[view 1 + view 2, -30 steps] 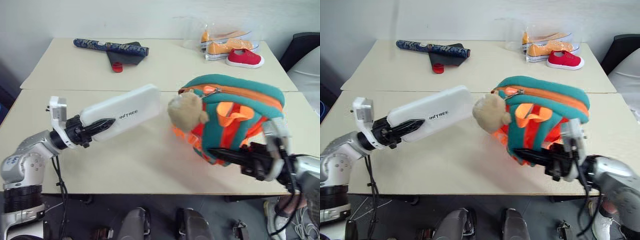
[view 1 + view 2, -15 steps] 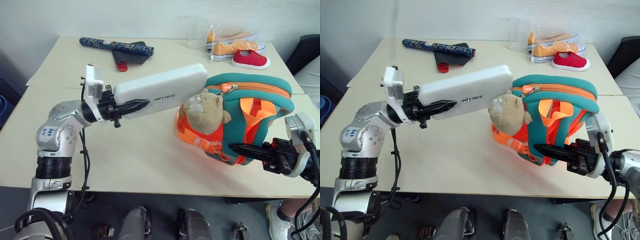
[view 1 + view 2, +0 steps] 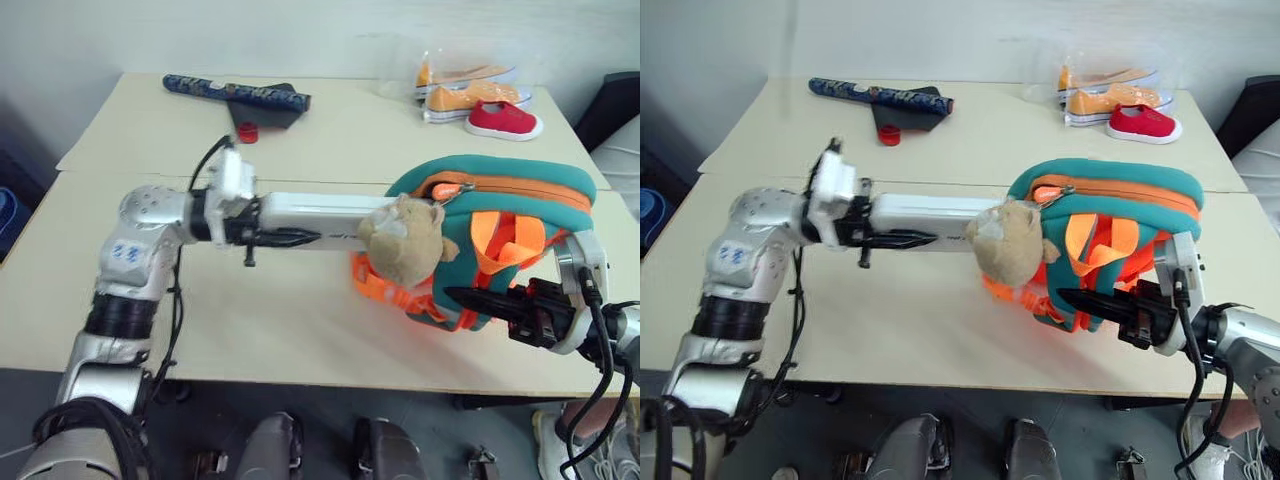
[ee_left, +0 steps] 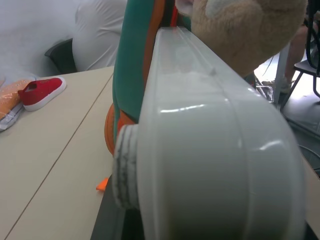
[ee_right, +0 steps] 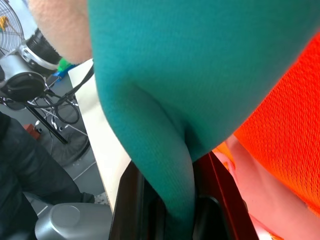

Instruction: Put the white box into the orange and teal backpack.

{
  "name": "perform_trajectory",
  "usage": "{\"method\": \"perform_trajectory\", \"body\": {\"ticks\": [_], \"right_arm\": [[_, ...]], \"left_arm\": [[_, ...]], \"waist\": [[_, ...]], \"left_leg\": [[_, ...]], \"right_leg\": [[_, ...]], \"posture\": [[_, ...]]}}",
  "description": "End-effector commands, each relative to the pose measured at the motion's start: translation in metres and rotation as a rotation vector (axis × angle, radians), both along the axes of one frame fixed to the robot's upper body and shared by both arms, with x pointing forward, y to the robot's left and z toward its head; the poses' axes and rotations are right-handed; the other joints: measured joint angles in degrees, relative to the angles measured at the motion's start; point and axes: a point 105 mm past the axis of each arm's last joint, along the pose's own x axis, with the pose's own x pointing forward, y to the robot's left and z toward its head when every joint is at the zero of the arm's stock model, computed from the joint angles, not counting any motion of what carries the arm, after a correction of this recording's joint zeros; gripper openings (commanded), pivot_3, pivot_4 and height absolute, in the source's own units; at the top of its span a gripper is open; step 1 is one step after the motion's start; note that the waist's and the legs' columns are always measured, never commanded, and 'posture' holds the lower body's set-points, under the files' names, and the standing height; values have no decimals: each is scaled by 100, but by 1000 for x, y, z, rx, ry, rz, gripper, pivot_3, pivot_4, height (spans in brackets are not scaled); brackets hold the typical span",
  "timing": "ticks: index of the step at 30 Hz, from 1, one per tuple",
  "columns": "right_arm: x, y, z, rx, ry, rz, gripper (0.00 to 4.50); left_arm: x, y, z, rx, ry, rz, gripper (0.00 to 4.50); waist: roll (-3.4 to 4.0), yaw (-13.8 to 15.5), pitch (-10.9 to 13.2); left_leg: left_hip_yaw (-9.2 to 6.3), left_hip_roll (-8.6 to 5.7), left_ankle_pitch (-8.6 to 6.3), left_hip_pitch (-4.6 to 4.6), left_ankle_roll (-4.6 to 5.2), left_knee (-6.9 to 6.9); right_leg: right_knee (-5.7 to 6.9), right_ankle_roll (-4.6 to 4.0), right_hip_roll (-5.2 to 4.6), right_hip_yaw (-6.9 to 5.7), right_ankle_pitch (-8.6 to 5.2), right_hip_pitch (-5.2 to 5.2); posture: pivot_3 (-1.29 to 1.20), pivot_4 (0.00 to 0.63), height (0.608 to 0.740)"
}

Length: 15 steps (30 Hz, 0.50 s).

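Two pincers share the insertion step: left pincer pinching the white box, right pincer pinching the orange and teal backpack; next, feed the box through the zipped edge's opening

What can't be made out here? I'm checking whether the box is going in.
- Far end of the flat white rounded-corner box: head views, hidden behind the tan plush animal.
- Opening of the orange and teal child's backpack: faces away, zipper state unclear.
- Left claw fingers: left wrist view, box blocks them.
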Motion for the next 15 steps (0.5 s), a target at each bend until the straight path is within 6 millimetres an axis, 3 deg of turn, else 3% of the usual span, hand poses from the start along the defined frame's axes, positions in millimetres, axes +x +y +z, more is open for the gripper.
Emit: {"method": "perform_trajectory", "body": {"ticks": [1,5,9,12,15], "right_arm": [[-2,11,8,9,-52,47,35],[2,16,9,9,-67,61,35],[3,19,10,12,-81,52,35],[3,20,9,15,-88,32,0],[0,18,8,22,-83,9,0]], "left_arm": [[10,-66,16,19,11,-49,1243],[22,-120,15,7,56,-73,1243],[27,-142,2,-30,91,-90,1243],[41,-131,23,-229,205,-24,2202],[42,-92,33,-273,169,-56,3112]], "waist": [[-3,89,1],[-3,47,1],[-3,-41,1],[-3,-97,1],[-3,-130,3]], "left_leg": [[-2,-2,-1,-8,7,7],[3,-10,-8,-34,35,10],[14,-8,-8,-38,37,0],[11,-5,-6,-40,33,-3],[4,0,-2,-52,38,25]], "right_leg": [[-4,7,-1,0,4,1],[-33,34,-1,-1,19,-3],[-37,35,14,-38,20,-11],[-38,33,13,-65,18,-14],[-34,35,6,-68,19,-14]], "posture": [[0,150,740],[0,150,740],[0,150,740],[0,150,740],[0,150,740]]}}
